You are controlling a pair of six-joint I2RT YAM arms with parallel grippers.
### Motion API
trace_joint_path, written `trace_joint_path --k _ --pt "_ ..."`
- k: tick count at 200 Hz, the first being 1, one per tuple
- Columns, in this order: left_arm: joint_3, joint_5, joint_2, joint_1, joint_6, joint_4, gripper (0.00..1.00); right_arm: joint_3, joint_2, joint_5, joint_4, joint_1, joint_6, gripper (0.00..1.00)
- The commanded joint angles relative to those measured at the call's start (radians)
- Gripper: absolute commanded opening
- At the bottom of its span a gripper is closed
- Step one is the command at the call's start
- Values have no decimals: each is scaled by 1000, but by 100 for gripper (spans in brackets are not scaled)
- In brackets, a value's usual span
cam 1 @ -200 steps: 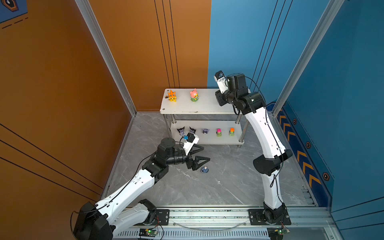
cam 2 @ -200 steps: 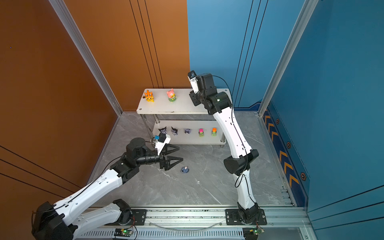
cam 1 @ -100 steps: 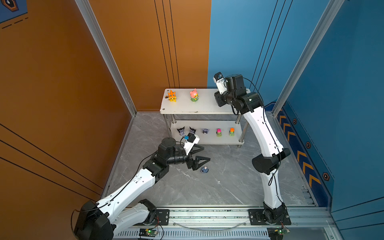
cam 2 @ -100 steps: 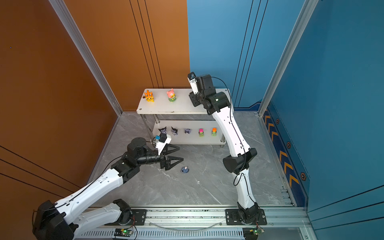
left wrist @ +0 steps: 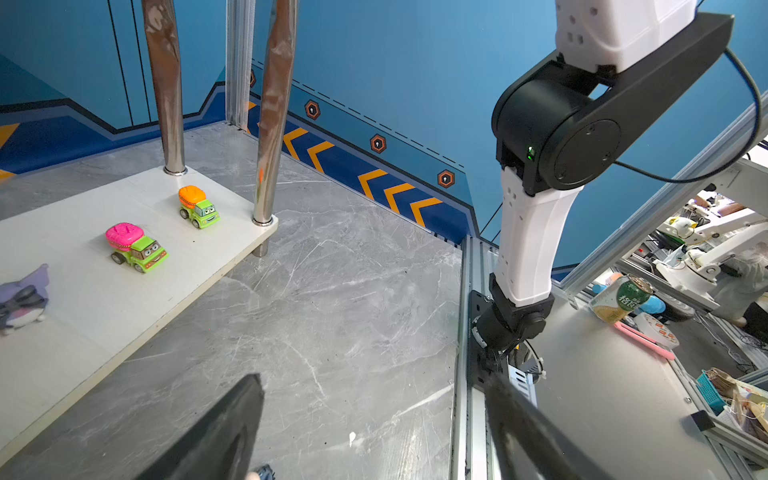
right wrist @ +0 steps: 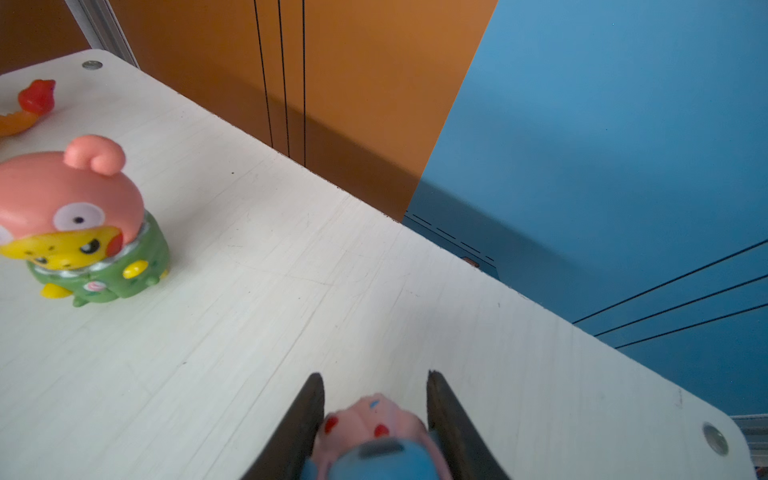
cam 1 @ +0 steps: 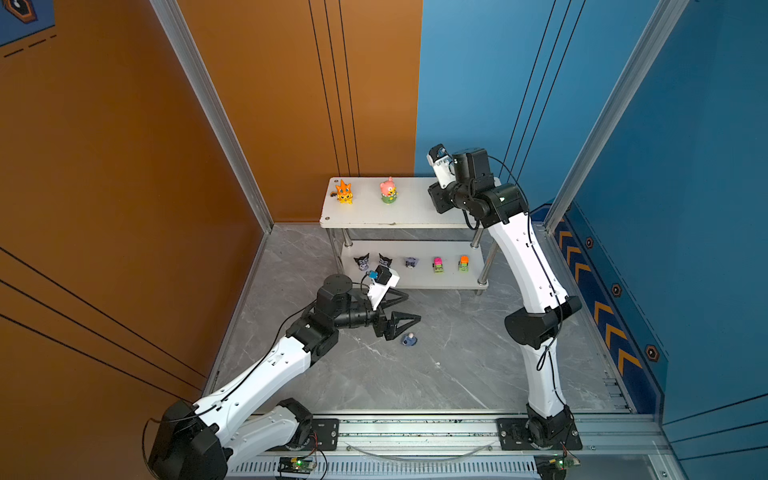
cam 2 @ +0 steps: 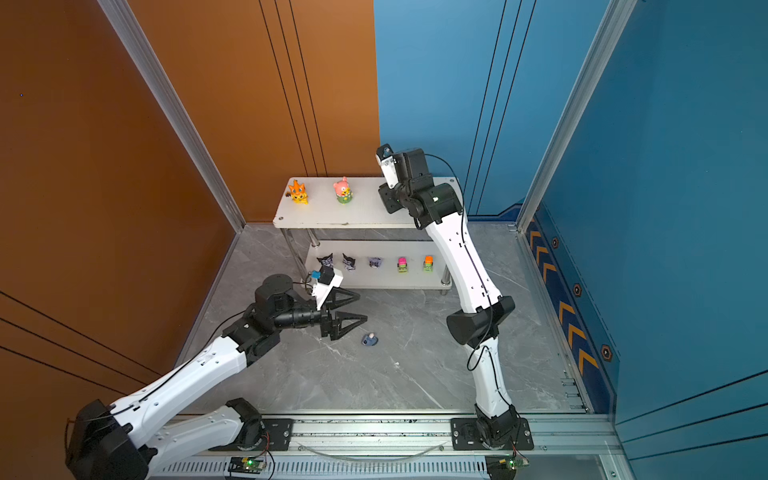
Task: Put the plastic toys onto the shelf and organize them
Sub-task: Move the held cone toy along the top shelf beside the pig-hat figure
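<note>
one pink-faced toy [right wrist: 370,432], right wrist only

Orange creature [cam 1: 344,192] and pink bear [cam 1: 388,191] stand on the shelf [cam 1: 407,210] top, pink-blue toy [right wrist: 370,419] just above; five toys [cam 1: 410,262] on its lower board; grey-blue toy [cam 1: 409,340] lies before the shelf.

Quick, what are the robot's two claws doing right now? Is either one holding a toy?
Left gripper: open, holding nothing.
Right gripper: closed on a pink-and-blue toy, over the shelf.
</note>
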Motion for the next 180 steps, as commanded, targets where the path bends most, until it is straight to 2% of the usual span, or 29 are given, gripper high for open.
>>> trace_joint_path --k 1,86,113,145,180 --pt "32 -6 3 -7 16 -9 85 22 23 -23 -16 -5 17 42" --pt "32 -8 1 -5 18 -11 85 22 31 -36 -8 -8 20 54" --pt "33 -6 4 -5 18 -9 85 23 37 -37 -1 -10 20 54" --pt "38 -2 9 -1 18 -9 85 23 37 -40 3 -16 25 45" --pt "44 4 18 1 16 -7 85 23 40 -47 7 -21 27 46"
